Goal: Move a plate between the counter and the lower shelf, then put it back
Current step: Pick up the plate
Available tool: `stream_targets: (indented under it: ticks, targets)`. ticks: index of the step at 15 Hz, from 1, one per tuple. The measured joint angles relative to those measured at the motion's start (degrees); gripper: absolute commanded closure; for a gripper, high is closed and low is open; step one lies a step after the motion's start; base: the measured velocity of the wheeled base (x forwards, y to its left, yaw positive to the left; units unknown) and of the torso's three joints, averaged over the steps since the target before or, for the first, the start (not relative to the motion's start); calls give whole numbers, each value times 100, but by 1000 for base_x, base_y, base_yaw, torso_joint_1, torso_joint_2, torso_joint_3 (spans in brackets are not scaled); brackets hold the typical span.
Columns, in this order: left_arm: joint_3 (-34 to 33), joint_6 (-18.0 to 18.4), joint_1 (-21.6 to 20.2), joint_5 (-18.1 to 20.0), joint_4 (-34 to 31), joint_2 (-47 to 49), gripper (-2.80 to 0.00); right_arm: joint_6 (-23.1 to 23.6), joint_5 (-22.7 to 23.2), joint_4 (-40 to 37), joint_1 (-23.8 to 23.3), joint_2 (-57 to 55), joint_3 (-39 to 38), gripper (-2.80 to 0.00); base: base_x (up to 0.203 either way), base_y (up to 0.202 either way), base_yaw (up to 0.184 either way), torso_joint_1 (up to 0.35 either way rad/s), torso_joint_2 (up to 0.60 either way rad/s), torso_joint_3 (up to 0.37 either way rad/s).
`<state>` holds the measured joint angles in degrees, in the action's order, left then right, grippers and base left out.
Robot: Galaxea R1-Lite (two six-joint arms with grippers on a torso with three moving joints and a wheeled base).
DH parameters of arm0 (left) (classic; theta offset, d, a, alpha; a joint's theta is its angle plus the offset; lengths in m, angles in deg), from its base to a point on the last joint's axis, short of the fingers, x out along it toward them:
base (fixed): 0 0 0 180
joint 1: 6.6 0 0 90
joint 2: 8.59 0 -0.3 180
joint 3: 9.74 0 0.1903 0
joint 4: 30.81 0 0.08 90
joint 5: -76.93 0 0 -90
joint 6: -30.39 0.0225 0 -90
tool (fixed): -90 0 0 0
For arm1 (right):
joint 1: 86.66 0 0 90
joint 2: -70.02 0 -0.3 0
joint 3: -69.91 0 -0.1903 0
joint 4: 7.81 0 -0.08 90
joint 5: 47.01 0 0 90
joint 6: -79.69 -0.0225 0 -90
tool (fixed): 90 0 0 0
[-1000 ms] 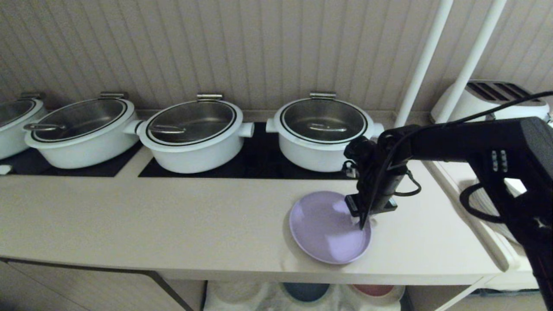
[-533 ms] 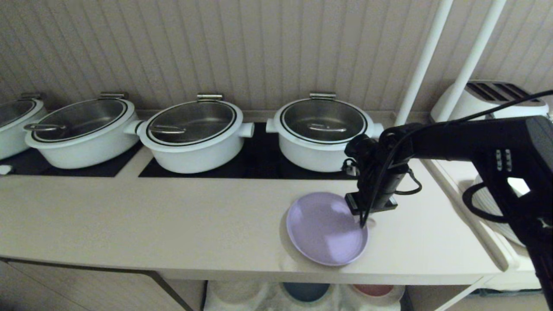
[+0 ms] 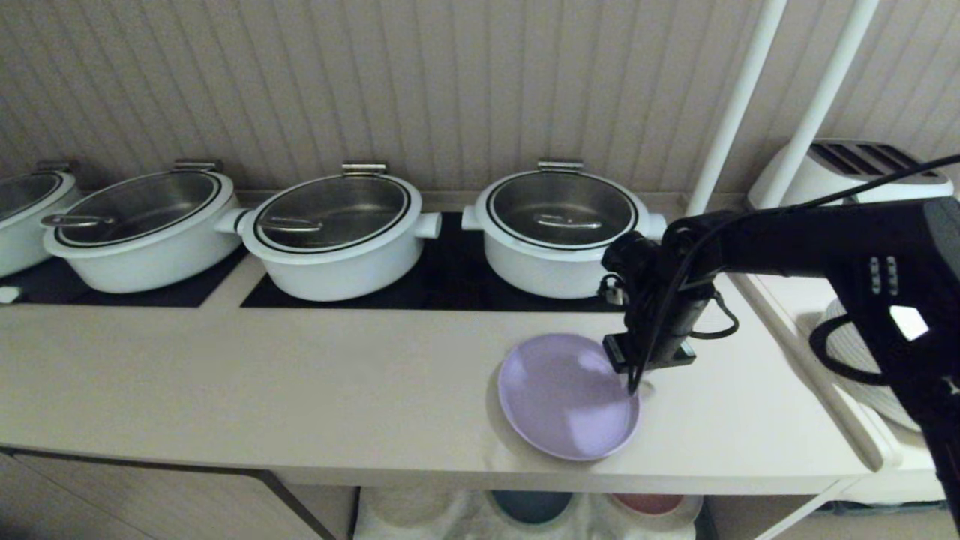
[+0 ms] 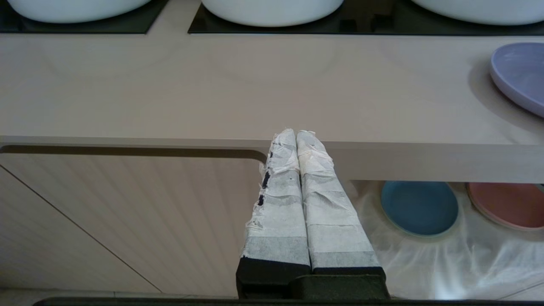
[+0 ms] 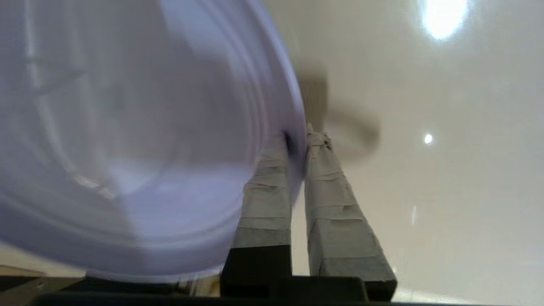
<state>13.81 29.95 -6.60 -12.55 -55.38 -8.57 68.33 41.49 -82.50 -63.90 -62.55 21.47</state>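
On the beige counter (image 3: 300, 375), right fingers (image 5: 331, 191) pinch the lavender plate (image 3: 562, 397); left fingers (image 4: 297, 191) clenched.

My right arm (image 3: 817, 244) is matte black, a thick squared forearm narrowing to a rounded wrist block, with a thin black cable running along its top and looping loosely beside the wrist. On its side I see a small cluster of pale dots, like screw heads or lights, and a bright white patch lower down. The right gripper (image 5: 299, 140) has two long tapered fingers wrapped in wrinkled grey-white tape, set in a black base. The left gripper (image 4: 296, 135) looks the same: two taped fingers, frayed at the edges, small dark marks along one side, black mounts beneath.
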Motion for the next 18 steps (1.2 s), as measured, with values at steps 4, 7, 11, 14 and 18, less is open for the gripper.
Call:
stream_targets:
  ticks: [4,7,11,14,18]
  targets:
    - [0,0,0,-1,0,0,0,-52,5,-228,-75,172,-32,0,0,0,0,0,0,0]
    - [0,2,0,-1,0,0,0,-54,8,-282,-169,355,-169,0,0,0,0,0,0,0]
    - [0,3,0,-1,-1,0,0,-117,14,-271,-293,642,-561,0,0,0,0,0,0,0]
    - [0,2,0,0,0,0,0,-296,137,-274,-388,859,-763,0,0,0,0,0,0,0]
    - [0,4,0,0,0,0,0,-329,153,-258,-548,1171,-1059,0,0,0,0,0,0,0]
